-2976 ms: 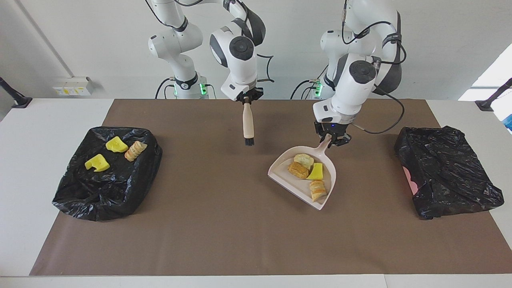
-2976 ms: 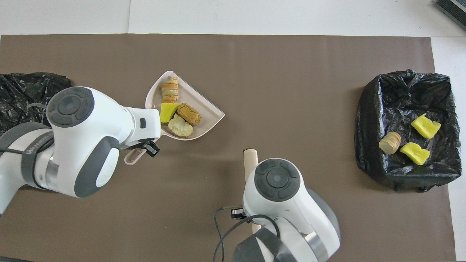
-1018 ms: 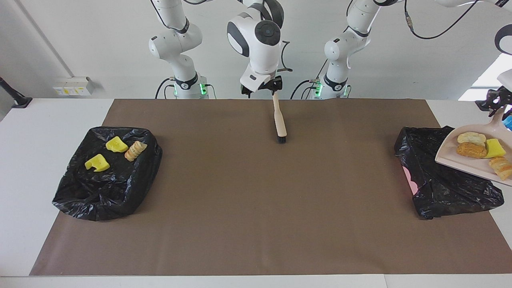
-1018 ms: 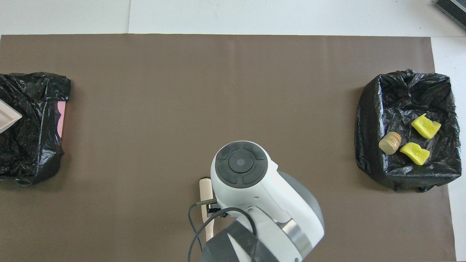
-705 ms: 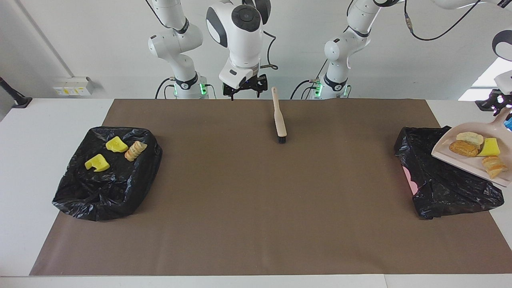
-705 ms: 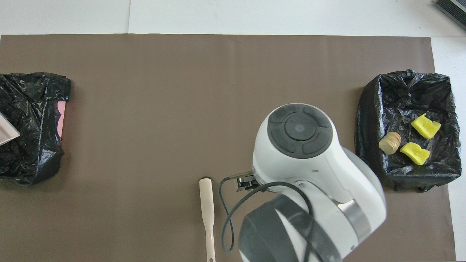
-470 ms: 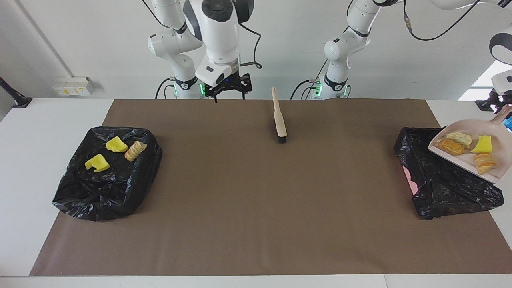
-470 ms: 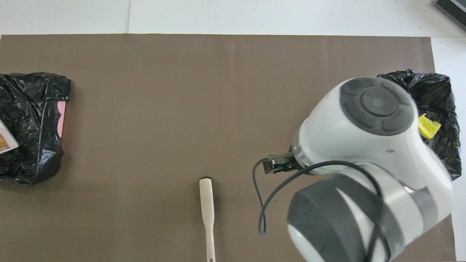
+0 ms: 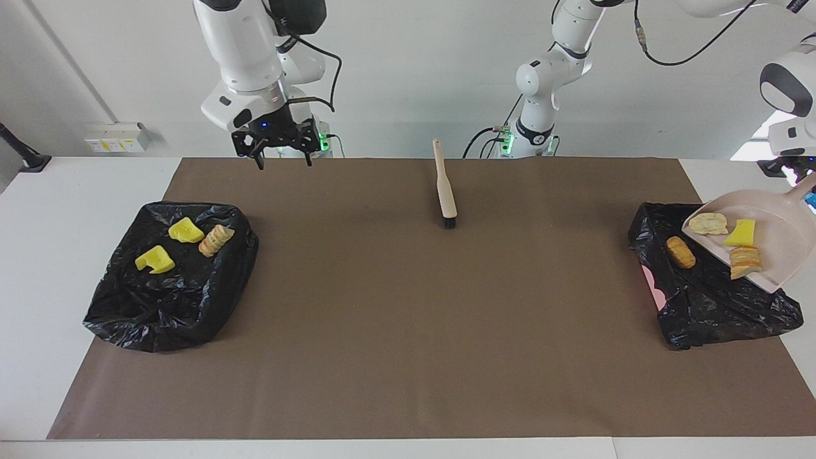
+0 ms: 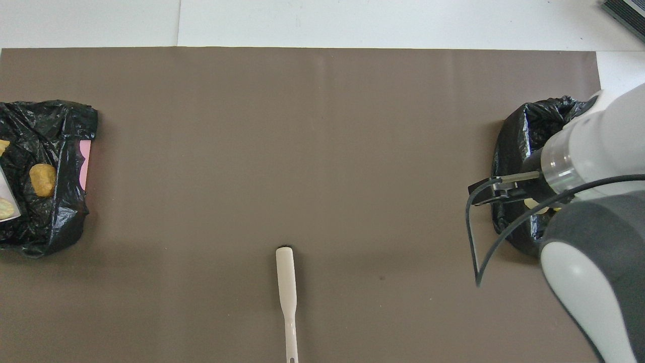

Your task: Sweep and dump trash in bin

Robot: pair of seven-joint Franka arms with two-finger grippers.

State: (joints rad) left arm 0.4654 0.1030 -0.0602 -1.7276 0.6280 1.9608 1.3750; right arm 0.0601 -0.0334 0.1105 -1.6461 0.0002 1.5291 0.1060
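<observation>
My left gripper (image 9: 800,173) is shut on the handle of the beige dustpan (image 9: 774,245), which it holds tilted over the black bin (image 9: 707,299) at the left arm's end. A pale bread chunk (image 9: 707,222), a yellow wedge (image 9: 739,233) and a striped bread chunk (image 9: 744,260) lie in the pan. One tan chunk (image 9: 681,252) lies on the bin's bag; it also shows in the overhead view (image 10: 43,179). My right gripper (image 9: 284,159) is open and empty high up near the black bin at the right arm's end.
The brush (image 9: 444,185) lies on the brown mat (image 9: 408,331) near the robots, bristles away from them. A second black bin (image 9: 169,280) at the right arm's end holds two yellow wedges (image 9: 155,259) and a striped chunk (image 9: 215,240). My right arm covers it from overhead.
My right gripper let go of the brush, which now lies on the mat, and swung toward its own end. My left gripper tilted the dustpan more and one tan chunk slid into the bin.
</observation>
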